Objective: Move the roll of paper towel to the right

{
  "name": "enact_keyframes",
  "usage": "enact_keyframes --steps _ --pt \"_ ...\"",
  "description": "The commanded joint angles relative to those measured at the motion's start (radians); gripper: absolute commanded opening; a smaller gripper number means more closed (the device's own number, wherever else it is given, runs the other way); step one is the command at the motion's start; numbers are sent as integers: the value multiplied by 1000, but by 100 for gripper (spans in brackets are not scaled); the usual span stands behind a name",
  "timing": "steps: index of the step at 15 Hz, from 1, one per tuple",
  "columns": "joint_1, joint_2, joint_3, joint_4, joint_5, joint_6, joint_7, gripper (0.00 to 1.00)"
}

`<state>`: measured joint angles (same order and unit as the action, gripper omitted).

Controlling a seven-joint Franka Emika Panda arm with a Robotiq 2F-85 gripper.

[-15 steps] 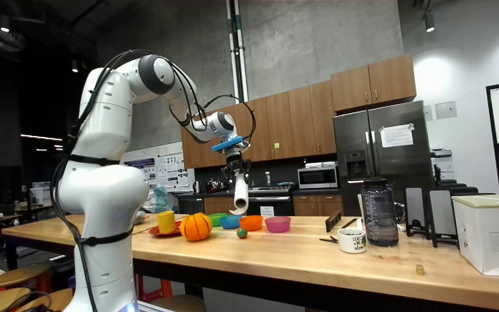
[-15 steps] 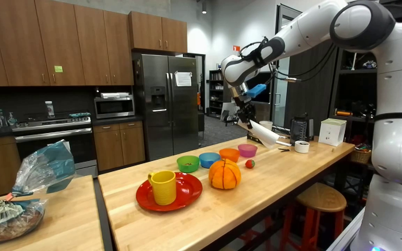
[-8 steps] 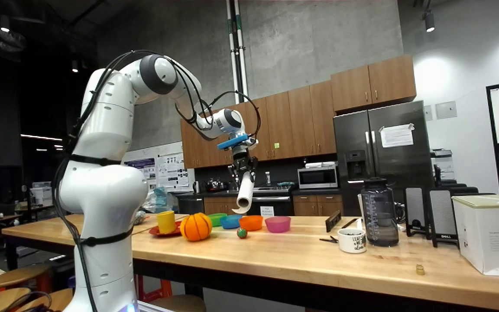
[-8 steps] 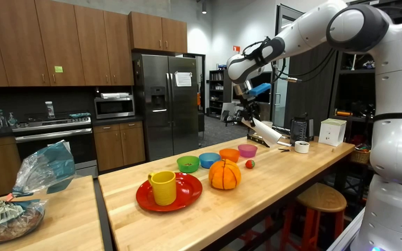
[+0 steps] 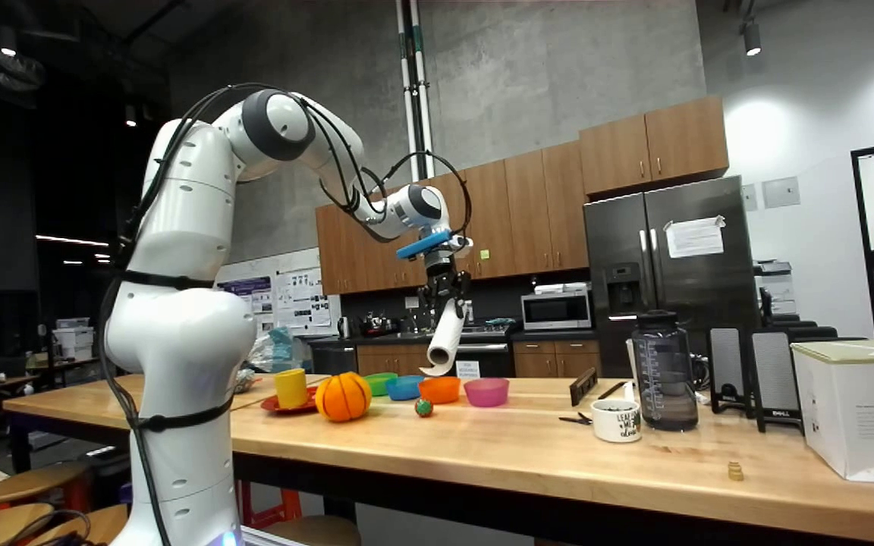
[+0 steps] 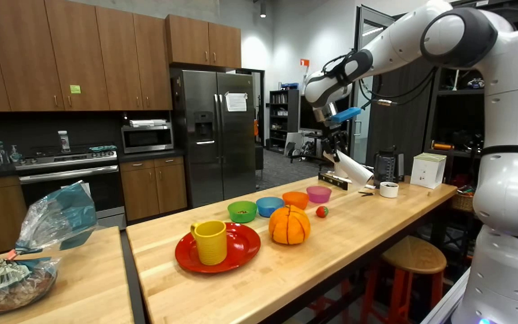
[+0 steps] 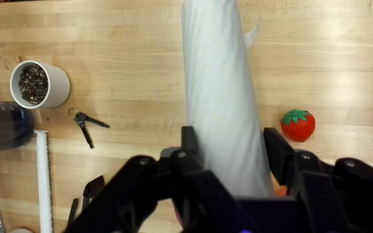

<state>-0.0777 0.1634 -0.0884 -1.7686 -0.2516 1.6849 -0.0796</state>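
Progress, seemingly — just carried toward the counter [image 6: 353, 225] edge nearest the white box [image 6: 427, 172]: roll of paper towel [image 7: 219, 81] aloft, tilted, well short of it, clasped snugly in the gripper [image 7: 231, 138].

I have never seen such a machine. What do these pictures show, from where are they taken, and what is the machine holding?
The white machine is a robot arm; its black gripper works like a hand. Two views come from cameras standing outside the robot; the close one is from a camera on its wrist, looking down. The gripper holds a white roll of paper towel, slanted, in the air above the wooden table. On the table are an orange ball, a yellow mug on a red plate, four coloured bowls, a red fruit, a dark bottle and a white cup.
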Motion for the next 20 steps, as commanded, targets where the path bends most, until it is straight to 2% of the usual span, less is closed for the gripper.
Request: enact_keyframes --steps 1,2,20 --pt "-25 -34 -17 -41 17 28 19 30" --pt "-15 1 -9 -3 1 3 2 55" --pt "-22 -1 -16 -11 2 13 10 55"
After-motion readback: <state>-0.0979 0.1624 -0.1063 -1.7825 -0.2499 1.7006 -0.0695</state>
